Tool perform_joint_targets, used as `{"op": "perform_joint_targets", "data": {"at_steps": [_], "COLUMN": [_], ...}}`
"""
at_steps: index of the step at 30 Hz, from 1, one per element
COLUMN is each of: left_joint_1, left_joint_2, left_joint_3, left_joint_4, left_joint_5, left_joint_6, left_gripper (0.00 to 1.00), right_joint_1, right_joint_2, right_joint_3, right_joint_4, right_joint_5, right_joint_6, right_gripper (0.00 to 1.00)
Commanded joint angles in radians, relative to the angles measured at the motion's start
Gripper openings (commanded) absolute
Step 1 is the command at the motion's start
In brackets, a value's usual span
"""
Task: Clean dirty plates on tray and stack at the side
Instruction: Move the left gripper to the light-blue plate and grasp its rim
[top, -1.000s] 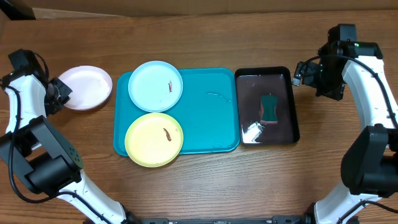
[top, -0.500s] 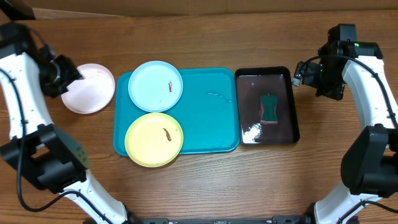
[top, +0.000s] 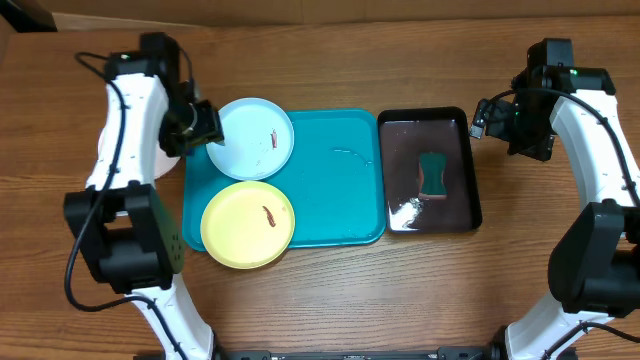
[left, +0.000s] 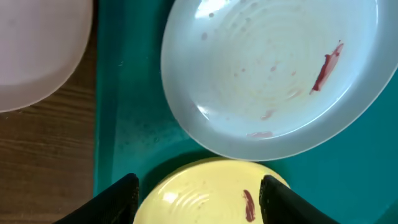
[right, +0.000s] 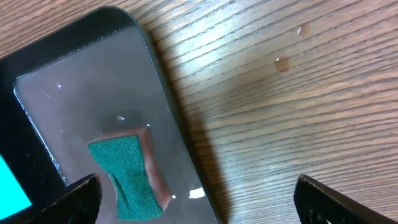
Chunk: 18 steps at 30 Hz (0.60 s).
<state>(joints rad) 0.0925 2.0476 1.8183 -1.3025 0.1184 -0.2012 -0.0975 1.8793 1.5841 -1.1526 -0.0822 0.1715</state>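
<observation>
- Your left hand (top: 197, 126) has swung in from over the white plate (left: 37, 50) and now hovers at the left rim of the cyan plate (top: 250, 138), fingers spread wide, holding nothing.
- White plate lies on the desk (top: 330, 300), just left of the tray (top: 340, 190).
- Cyan plate and yellow-green plate (top: 248, 224) sit on the tray's left half, each smeared brown.
- Your right hand (top: 486, 118) hangs near the black tray (top: 455, 130), fingers wide and empty.
- Green sponge (top: 432, 175) lies inside the black tray.
</observation>
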Motion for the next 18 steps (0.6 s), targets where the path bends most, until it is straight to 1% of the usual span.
{"op": "perform_joint_targets", "data": {"at_steps": [1,3,6,9,13,18], "left_joint_1": [-0.026,-0.027,-0.027,-0.027,-0.027,-0.027], "left_joint_2": [-0.014,-0.014,-0.014,-0.014,-0.013,-0.013], "left_joint_3": [-0.045,-0.050,-0.050,-0.050,-0.054,-0.114], "left_joint_4": [0.048,0.068,0.095,0.119,0.157,0.243], "left_joint_5": [-0.036,-0.067,-0.093,-0.122,-0.178,-0.181], "left_joint_6": [0.000,-0.024,-0.027,-0.027,-0.027,-0.027], "left_gripper": [0.63,0.64,0.63,0.57,0.57,0.57], "right_joint_1": [0.002,0.002,0.002,0.002,0.002,0.002], "right_joint_2": [-0.011,-0.011,-0.011,-0.011,-0.011,-0.011], "right_joint_3": [0.020,0.020,0.020,0.020,0.020,0.020], "right_joint_4": [0.003,0.003,0.003,0.002,0.003,0.003], "right_joint_5": [-0.009,-0.009,-0.009,-0.009,-0.009,-0.009], "right_joint_6": [0.003,0.003,0.003,0.003,0.003,0.003], "right_gripper": [1.00,1.00,1.00,1.00,1.00,1.00]}}
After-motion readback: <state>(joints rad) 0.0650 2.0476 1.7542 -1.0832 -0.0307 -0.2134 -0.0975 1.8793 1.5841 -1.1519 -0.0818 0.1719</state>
